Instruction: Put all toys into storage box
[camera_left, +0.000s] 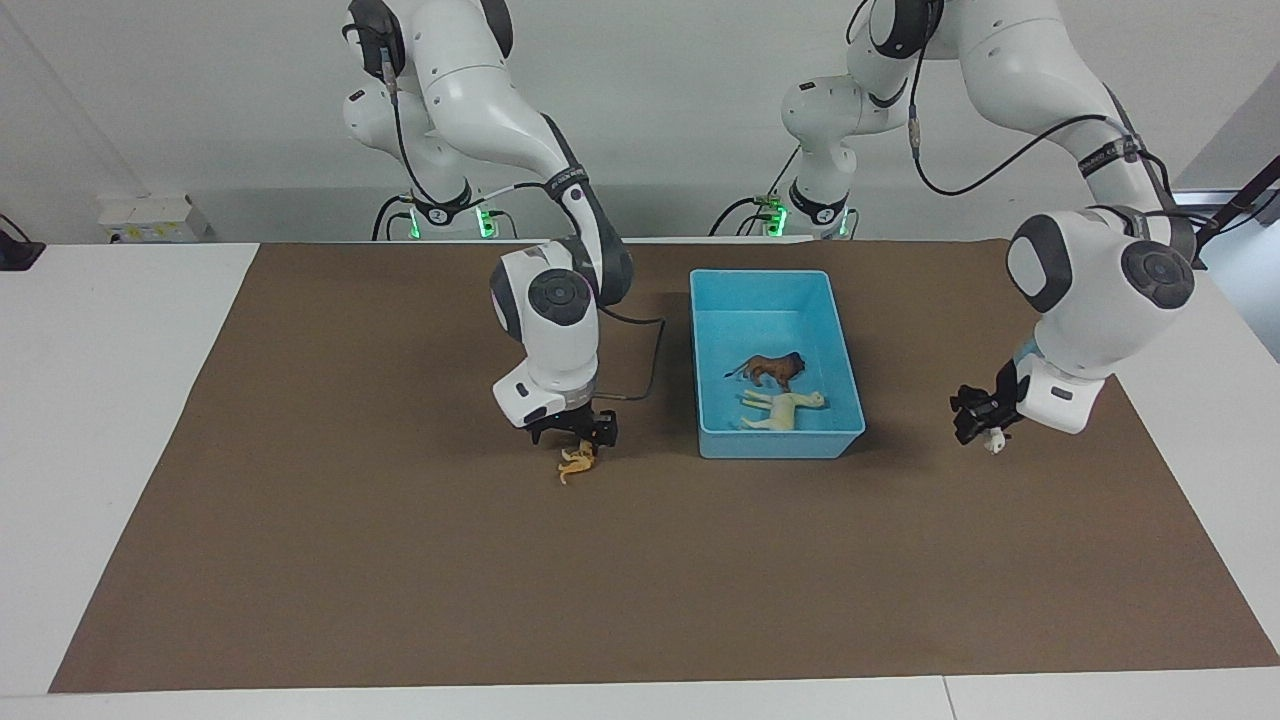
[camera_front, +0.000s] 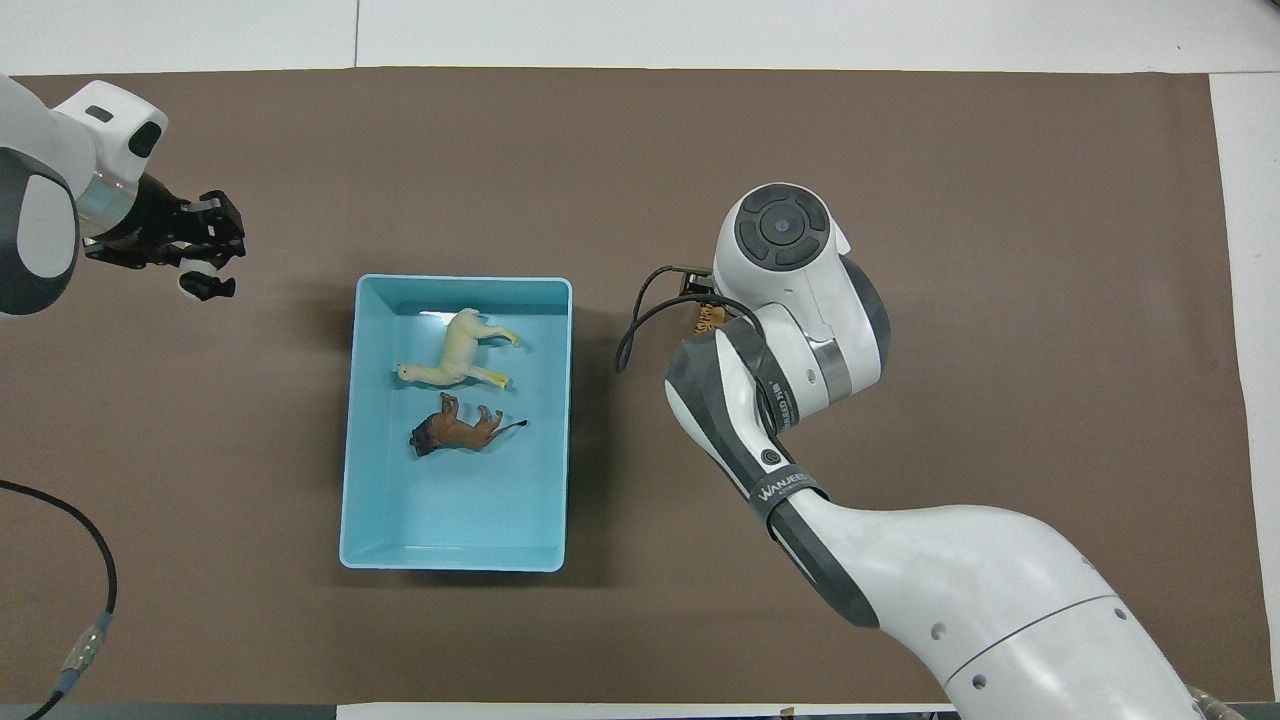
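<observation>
While two of the four toys already lie inside the storage box (camera_left: 712, 345), the other two are at the grippers. Within the light blue bin, the brown lion (camera_left: 770, 369) lies on its side nearer to the robots, and the cream-yellow horse-like figurine (camera_left: 783, 409) lies just beside it, farther from them — the two are close but look apart. One orange striped tiger (camera_left: 577, 463) is on the brown mat (camera_left: 400, 580), toward the right arm's end of the table from the box. Directly above it is the right gripper (camera_left: 578, 434), its fingertips reaching down to the tiger's back; whether they have clamped onto it or merely straddle it cannot be told, and in the overhead view the arm's wrist hides nearly all of the figurine. Over the mat toward the left arm's end of the table, the left gripper (camera_left: 983, 422) hangs with the black-and-white panda (camera_left: 994, 440) pinched between its fingers — the panda is clear of the mat.
</observation>
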